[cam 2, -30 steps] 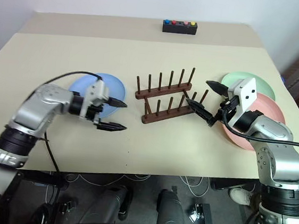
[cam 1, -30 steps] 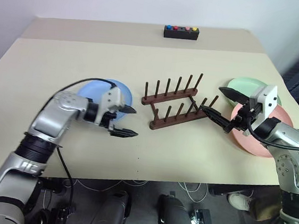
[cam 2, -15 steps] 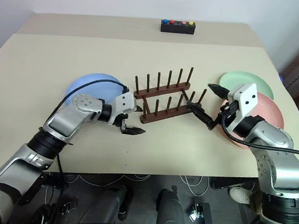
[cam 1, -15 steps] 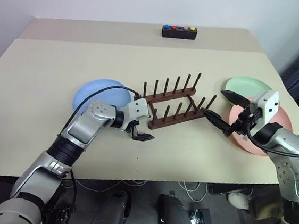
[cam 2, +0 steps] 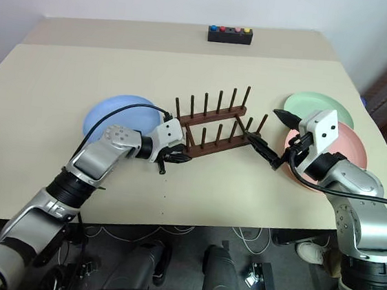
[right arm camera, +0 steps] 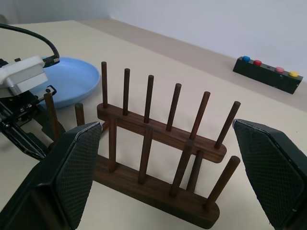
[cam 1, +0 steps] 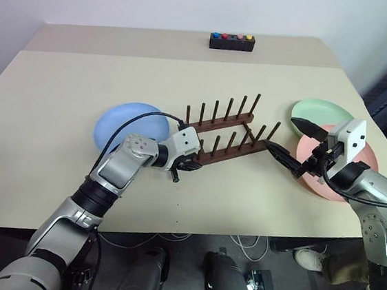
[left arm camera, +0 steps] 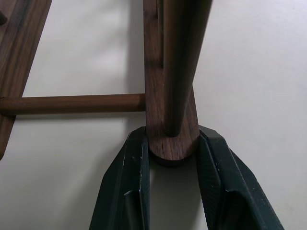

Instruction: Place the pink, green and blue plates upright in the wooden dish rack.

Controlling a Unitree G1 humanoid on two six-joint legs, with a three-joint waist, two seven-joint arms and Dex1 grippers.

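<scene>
The wooden dish rack (cam 1: 231, 152) stands mid-table with no plate in it. My left gripper (cam 1: 188, 164) is shut on the left end of its near rail (left arm camera: 170, 143), one finger (left arm camera: 132, 163) pressed to each side. My right gripper (cam 1: 281, 132) hangs open just off the rack's right end, its fingers spread wide. The blue plate (cam 1: 123, 124) lies flat left of the rack, behind my left arm. Right of the rack the green plate (cam 1: 321, 111) lies flat, with the pink plate (cam 1: 371, 155) overlapping its near edge, partly hidden by my right hand.
A small black box with coloured buttons (cam 1: 233, 42) sits at the table's far edge. The beige table (cam 1: 242, 205) has bare surface in front of the rack. Its right edge runs close past the pink plate.
My left gripper moved right from beside the blue plate to the rack's left end and closed from wide open onto the near rail. My right gripper stayed open in place.
</scene>
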